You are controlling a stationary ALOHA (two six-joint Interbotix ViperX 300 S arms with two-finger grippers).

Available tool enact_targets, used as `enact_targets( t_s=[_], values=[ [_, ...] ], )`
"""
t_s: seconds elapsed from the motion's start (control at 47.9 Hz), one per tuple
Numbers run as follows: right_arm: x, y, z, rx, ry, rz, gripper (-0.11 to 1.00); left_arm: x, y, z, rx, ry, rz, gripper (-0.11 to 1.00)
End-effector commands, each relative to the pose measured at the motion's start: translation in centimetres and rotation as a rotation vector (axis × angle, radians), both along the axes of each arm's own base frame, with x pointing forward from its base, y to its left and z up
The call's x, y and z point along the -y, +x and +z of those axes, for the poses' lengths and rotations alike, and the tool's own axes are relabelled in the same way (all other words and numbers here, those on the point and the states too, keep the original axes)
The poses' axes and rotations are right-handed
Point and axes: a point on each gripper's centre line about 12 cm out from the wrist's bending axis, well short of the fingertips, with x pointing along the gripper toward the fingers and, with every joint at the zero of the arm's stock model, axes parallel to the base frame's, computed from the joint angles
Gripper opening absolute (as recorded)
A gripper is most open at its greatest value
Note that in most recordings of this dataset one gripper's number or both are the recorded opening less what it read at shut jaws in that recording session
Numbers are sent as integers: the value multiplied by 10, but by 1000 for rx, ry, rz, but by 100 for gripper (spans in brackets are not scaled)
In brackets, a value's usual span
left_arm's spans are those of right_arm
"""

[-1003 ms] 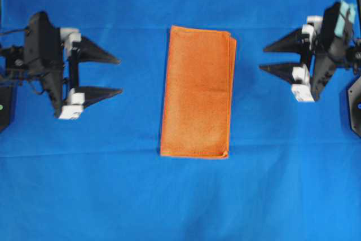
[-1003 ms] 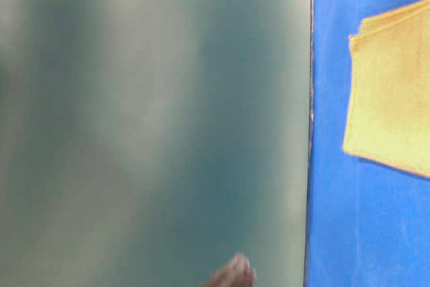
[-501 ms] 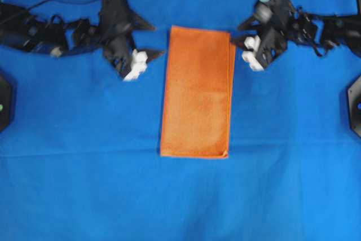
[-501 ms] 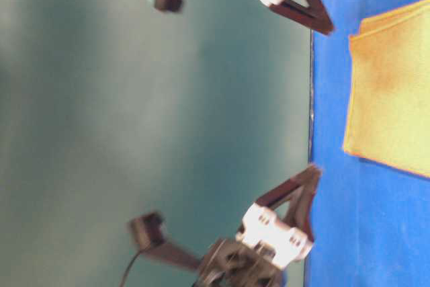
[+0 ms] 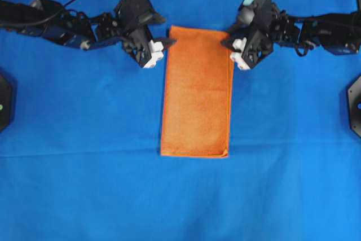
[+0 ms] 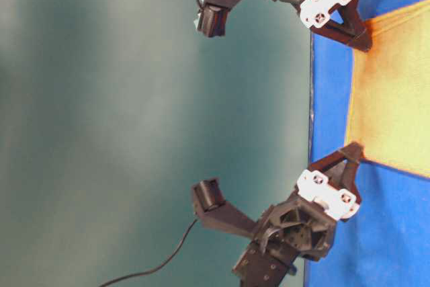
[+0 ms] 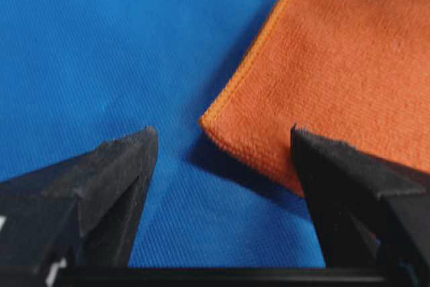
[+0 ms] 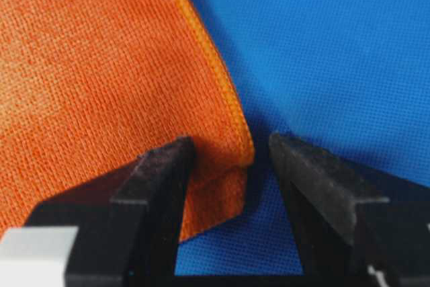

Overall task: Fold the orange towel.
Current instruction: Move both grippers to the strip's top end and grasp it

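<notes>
**Both grippers at the far corners of the folded towel**

Overhead, I see the bright-orange fuzzy towel (image 5: 197, 91) lying flat as a tall rectangle in the middle of the large blue cloth (image 5: 84, 184) that covers the table. The left gripper (image 5: 162, 44) reaches in from the left and sits at the towel's upper-left corner; the right gripper (image 5: 232, 45) reaches in from the right and sits at the upper-right corner. From this view I cannot tell whether the fingertips touch the fabric.

The table-level view is turned on its side, with a blurred grey-green wall (image 6: 101, 126) filling most of it. One black arm with white finger mounts comes down at the top, its dark fingers (image 6: 349, 28) meeting a towel corner. The other arm comes in at the bottom, its fingertips close to the other towel corner. Both pairs of fingers look spread.

From the left wrist camera, my two black fingers (image 7: 111, 179) stand wide apart. The towel's stitched corner lies between them, nearer the left-hand finger, while the right-hand finger overlaps the orange cloth. Nothing is gripped.

From the right wrist camera, the fingers (image 8: 158, 186) are also parted, straddling the towel's hemmed corner: the left-hand finger is over the orange fabric, the right-hand finger over the blue cloth. A lower layer of towel peeks out beneath the hem. The fingers have not closed on it.
</notes>
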Motion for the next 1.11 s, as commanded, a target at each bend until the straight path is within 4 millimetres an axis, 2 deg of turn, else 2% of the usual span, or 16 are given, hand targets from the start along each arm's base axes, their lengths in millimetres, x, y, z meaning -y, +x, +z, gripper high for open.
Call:
enact_targets(
  t_s=[0.0, 0.063, 0.167, 0.251, 0.334, 0.71, 0.898, 1.086],
  values=[
    [1, 1, 4, 9, 0, -8, 56, -3, 7, 7, 27, 8, 3, 70],
    [2, 1, 4, 8, -2, -6, 55, -4, 8, 4, 14, 3, 3, 62],
    [0, 3, 5, 7, -10, 12, 45, -5, 10, 1, 5, 1, 1, 35],
    [-3, 4, 4, 2, -13, 27, 26, -5, 10, 1, 4, 6, -3, 15],
    [-6, 3, 3, -5, -14, 37, 5, -5, 10, 1, 2, 8, -5, 2],
    [-4, 9, 9, 19, -31, 48, 4, 1, 9, 3, 1, 9, -18, 2],
    [0, 7, 24, 50, -51, 37, 4, -11, 5, 29, 35, 42, 3, 2],
    [0, 4, 42, 80, -70, 30, 4, -10, 2, 51, 39, 75, -17, 2]
  ],
)
